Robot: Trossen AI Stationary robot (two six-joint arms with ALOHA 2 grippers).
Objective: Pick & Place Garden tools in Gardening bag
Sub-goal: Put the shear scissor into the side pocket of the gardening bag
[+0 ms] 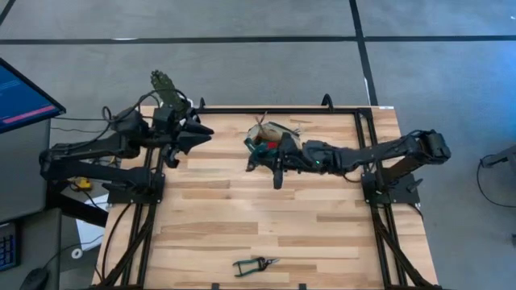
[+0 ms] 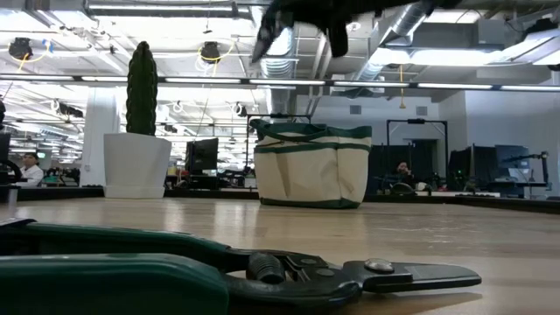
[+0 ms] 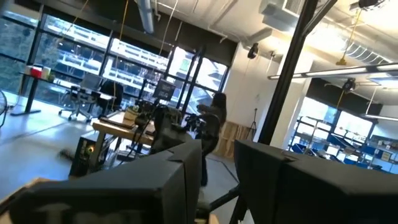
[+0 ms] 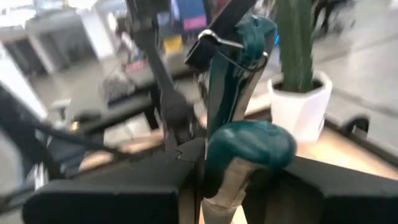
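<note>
Two arms are reaching over the wooden table (image 1: pixel 266 217). The gardening bag (image 2: pixel 311 164) is standing upright at the far edge, near the potted cactus (image 2: pixel 138 122). Above the bag, the right gripper (image 4: pixel 233 171) is clamping a green-handled tool (image 4: pixel 239 93) between its fingers. The left gripper (image 1: pixel 193 133) is hovering at the far left; its fingers are slightly parted. Green-handled pruning shears (image 1: pixel 254 263) are lying at the near edge.

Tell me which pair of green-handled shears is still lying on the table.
The pruning shears at the table's near edge, alone on the wood. The other green-handled tool is clamped in the right gripper beside the bag.
</note>
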